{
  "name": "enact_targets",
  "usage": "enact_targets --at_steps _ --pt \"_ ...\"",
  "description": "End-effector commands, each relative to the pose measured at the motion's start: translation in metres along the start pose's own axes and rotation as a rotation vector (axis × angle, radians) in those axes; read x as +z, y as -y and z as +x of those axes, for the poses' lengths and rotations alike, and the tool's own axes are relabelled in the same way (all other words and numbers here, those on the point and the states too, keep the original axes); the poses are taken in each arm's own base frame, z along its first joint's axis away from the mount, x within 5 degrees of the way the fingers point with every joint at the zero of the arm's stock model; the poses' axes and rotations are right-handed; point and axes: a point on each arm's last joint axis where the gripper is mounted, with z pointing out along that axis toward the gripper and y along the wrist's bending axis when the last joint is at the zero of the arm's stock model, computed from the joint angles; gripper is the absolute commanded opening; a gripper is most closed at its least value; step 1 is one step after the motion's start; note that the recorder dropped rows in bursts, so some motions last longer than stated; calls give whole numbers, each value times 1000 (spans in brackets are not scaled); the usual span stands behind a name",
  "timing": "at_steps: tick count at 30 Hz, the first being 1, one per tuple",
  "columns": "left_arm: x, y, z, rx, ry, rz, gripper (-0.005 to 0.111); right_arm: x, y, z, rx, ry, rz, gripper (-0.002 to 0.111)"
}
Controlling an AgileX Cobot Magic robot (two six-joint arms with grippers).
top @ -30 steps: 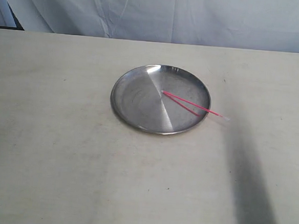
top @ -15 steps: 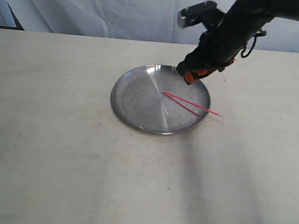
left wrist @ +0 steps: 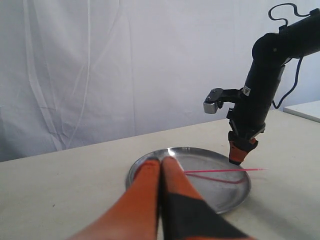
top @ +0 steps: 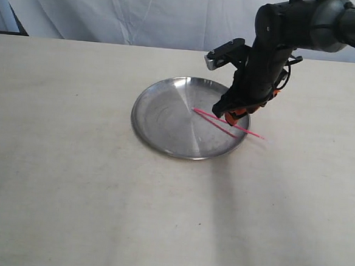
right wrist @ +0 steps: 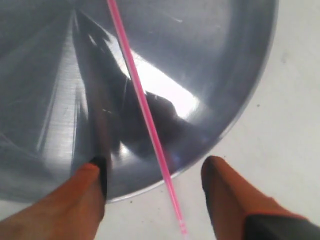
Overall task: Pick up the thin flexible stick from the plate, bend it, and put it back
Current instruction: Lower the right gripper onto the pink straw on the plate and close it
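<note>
The round silver plate (top: pixel 166 117) lies on the table. The thin pink stick (top: pixel 206 114) rests across its right half, and one end juts past the rim over the table. My right gripper (top: pixel 230 117) hangs just above the stick near the rim. In the right wrist view it (right wrist: pixel 155 172) is open, its orange fingertips (right wrist: pixel 90 185) standing either side of the stick (right wrist: pixel 140 95) without touching it, over the plate's edge (right wrist: pixel 210 60). My left gripper (left wrist: pixel 159 162) is shut and empty, well short of the plate (left wrist: pixel 220 192); it does not show in the exterior view.
The beige table (top: pixel 70 180) spreads wide around the plate. A white cloth backdrop (top: pixel 143 15) hangs behind the table's far edge. The right arm (top: pixel 282 37) reaches in from the upper right.
The right arm came into view from the upper right, then dropped from above the plate's far rim down to the stick. The stick and plate have not moved.
</note>
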Motion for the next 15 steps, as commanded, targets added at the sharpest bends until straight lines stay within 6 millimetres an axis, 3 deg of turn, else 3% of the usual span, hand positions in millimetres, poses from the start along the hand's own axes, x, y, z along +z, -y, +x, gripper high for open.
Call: enact_targets --at_steps 1,15 --pt "0 0 0 4 1 2 0 -3 2 -3 -10 19 21 55" --pt "0 0 0 4 1 2 0 4 -2 -3 -16 10 12 55"
